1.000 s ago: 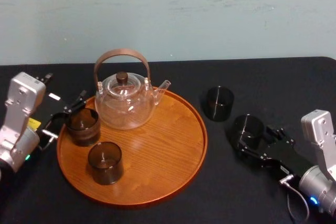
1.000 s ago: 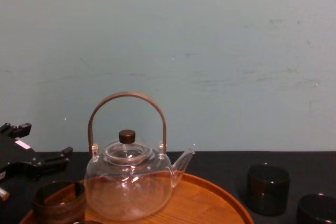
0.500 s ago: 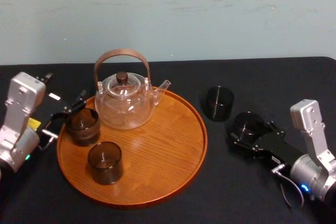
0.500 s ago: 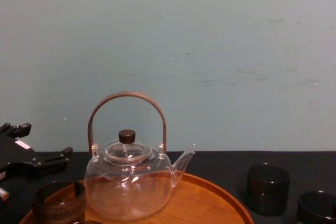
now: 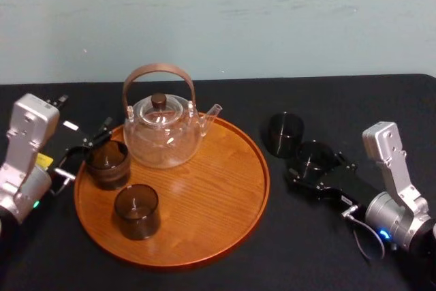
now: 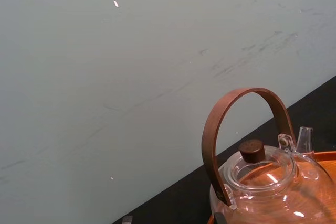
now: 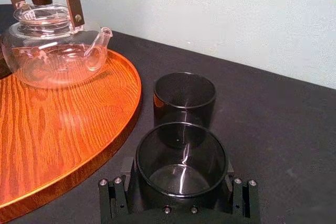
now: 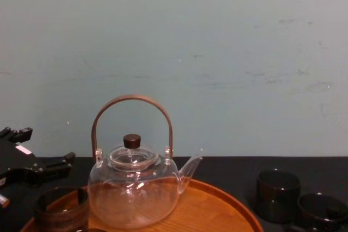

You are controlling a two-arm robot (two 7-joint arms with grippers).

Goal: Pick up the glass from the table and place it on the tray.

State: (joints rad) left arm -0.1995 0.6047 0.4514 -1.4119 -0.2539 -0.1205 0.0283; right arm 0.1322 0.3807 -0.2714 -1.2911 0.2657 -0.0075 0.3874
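Note:
A dark smoky glass sits low over the black table, right of the tray. My right gripper is open around it, one finger close on each side and the glass deep between them. A second dark glass stands just beyond it, almost touching. The round orange-brown wooden tray lies in the middle. My left gripper rests open at the tray's left edge.
On the tray stand a glass teapot with a brown handle at the back and two brownish glasses at the left. The tray's right half is bare wood. A pale wall rises behind the table.
My right arm has swung left and forward toward the tray. The glass between its fingers has shifted with it, ending beside the other table glass. The left arm has not moved.

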